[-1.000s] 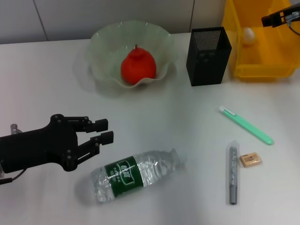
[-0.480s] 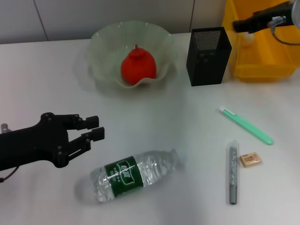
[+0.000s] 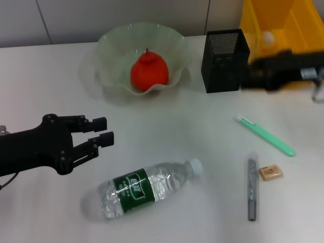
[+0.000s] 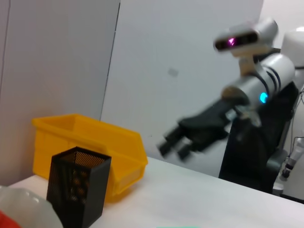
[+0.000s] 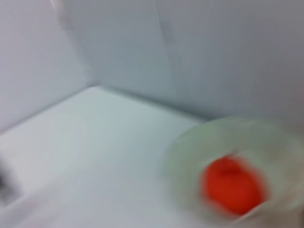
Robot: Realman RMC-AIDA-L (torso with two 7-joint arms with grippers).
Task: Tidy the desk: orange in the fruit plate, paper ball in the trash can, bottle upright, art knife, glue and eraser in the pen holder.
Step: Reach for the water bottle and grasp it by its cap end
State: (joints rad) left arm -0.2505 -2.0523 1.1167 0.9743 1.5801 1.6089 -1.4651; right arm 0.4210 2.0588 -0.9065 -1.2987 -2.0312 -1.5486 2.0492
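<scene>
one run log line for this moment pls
orange in fruit plate | paper ball in trash can | bottle lying | left gripper open beside it

One orange (image 3: 149,71), one fruit plate (image 3: 112,48), one bottle (image 3: 147,189), one pen holder (image 3: 225,62), one trash can (image 3: 253,20), one eraser (image 3: 270,172), one paper ball (image 3: 268,37).

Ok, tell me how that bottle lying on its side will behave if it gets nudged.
The bottle is round and lying flat, so it will probably roll. It looks clear and nearly empty, likely light and easily dented. Its smooth plastic may slip in the left gripper.
</scene>
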